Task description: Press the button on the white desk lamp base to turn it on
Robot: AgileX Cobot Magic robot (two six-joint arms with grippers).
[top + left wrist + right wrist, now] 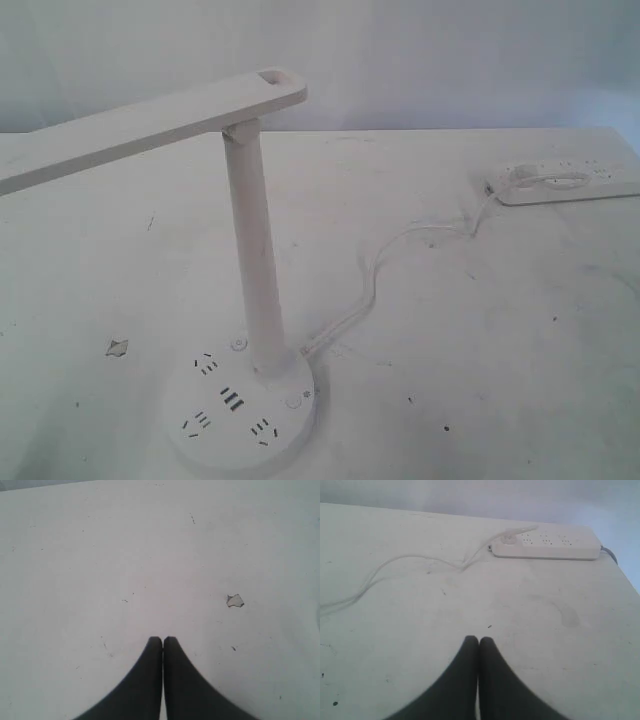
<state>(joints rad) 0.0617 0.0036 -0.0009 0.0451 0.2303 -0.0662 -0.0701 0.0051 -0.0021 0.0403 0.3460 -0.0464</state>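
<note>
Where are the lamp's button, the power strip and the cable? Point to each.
button (293,404), exterior view, its round centre.
power strip (547,547), right wrist view, middle of top face.
cable (338,322), exterior view, its lower stretch.

- The table (480,330) is white.
- A lamp base (215,425) sits by the front edge.
- A power strip (570,185) lies by the far right corner.
- A cord (375,270) joins them.
- A tiny scrap (118,348) lies near the base.

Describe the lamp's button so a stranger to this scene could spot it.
A tall white post rises from the white desk lamp base, a flat round disc on the table. The button lies on that disc by the post's foot, on the cable's side. It is a tiny white circle with a faint grey ring and a sun-like mark, unlike the dark socket slots.
</note>
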